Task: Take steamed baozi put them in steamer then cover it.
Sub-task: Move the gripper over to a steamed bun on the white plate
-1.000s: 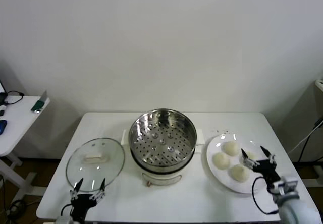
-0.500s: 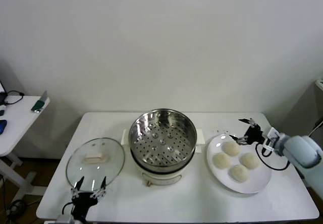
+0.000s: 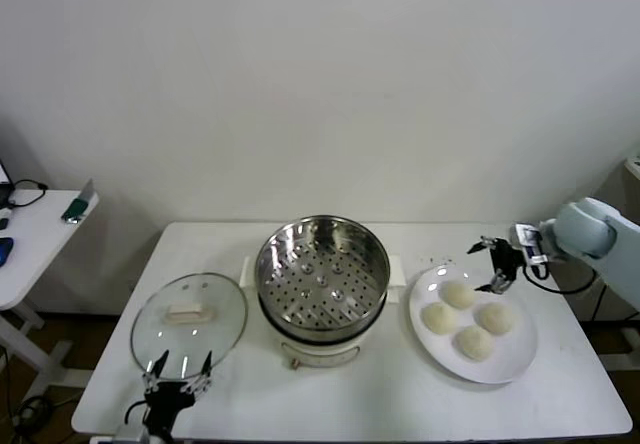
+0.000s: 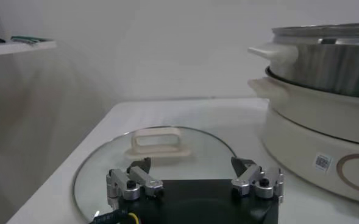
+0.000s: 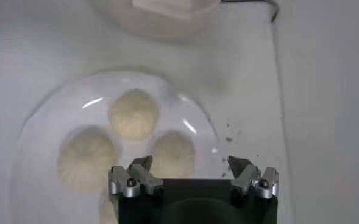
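Four cream-white baozi lie on a white plate (image 3: 512, 360) at the right: one at the far side (image 3: 458, 294), one at the left (image 3: 438, 317), one at the right (image 3: 493, 317) and one at the near side (image 3: 473, 342). My right gripper (image 3: 495, 264) is open and empty, above the plate's far right edge. In the right wrist view it (image 5: 190, 163) hangs over the plate rim beside a baozi (image 5: 174, 152). The steel steamer (image 3: 322, 274) stands open at the centre. The glass cover (image 3: 188, 314) lies flat on the table to its left. My left gripper (image 3: 175, 374) is open at the cover's near edge.
A side table (image 3: 30, 234) with small items stands to the far left. In the left wrist view the cover's handle (image 4: 156, 142) lies just beyond my left gripper (image 4: 191, 165), with the steamer (image 4: 325, 55) off to one side. Bare tabletop lies in front of the steamer.
My right arm has swung from the near right side of the plate to its far right edge, still open and empty. The left arm, the baozi and the cover have not moved.
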You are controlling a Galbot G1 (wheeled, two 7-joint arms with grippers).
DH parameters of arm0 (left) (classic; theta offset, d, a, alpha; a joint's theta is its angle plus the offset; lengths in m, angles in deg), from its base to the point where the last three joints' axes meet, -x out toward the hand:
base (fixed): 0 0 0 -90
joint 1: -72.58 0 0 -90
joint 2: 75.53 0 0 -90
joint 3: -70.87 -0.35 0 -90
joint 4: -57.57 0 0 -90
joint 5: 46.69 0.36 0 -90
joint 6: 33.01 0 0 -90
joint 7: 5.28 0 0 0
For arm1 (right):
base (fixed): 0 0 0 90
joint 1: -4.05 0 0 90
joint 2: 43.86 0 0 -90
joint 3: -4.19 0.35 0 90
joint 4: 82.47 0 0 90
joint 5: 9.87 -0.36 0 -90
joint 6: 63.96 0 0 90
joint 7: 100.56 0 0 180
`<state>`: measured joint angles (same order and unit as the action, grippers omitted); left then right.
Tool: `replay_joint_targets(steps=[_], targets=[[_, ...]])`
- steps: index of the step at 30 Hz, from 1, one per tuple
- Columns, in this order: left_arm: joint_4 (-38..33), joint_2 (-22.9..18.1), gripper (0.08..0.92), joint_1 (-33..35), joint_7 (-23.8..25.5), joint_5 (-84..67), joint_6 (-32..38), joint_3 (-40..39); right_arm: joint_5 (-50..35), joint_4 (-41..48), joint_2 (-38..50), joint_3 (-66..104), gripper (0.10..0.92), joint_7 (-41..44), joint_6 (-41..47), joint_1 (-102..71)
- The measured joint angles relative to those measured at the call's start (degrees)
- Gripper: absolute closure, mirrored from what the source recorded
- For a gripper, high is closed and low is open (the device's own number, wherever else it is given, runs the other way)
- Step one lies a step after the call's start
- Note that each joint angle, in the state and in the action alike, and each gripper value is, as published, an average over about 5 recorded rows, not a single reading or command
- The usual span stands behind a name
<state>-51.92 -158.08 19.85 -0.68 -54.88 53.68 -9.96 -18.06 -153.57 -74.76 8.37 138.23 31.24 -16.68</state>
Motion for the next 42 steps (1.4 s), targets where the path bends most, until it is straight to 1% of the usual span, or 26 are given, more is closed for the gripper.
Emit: replay_joint_targets(steps=[13,20,31,34,39,42], targets=[[0.61,-0.26,0.177,-0.87,0.25,-0.02,-0.12,0.05,-0.20,9.89,-9.48,-8.44,0.203,2.15,1.90,3.90],[1.02,-0.26,0.177,-1.09,0.25,-0.02,-0.10,0.25,0.63,13.72,-12.92,-8.69,0.203,2.11,2.87,2.57],[1.66,-0.26,0.177,-1.31,0.25,0.43,-0.11,0.04,1.87,17.89,-15.87,-6.38,0.207,1.36,3.29,-0.84],[1.90,-0.20,0.177,-1.44,0.24,0.52,-0.11,0.07,2.10,18.71,-16.53,-5.70,0.255,1.21,3.29,-1.50],[2.06,-0.08,0.177,-1.49,0.18,0.61,-0.23,0.16,2.34,19.27,-16.96,-5.12,0.384,1.39,3.26,-1.85],[2.04,-0.07,0.177,-1.47,0.14,0.66,-0.36,0.17,2.38,19.40,-17.12,-4.75,0.423,1.45,3.15,-1.92]])
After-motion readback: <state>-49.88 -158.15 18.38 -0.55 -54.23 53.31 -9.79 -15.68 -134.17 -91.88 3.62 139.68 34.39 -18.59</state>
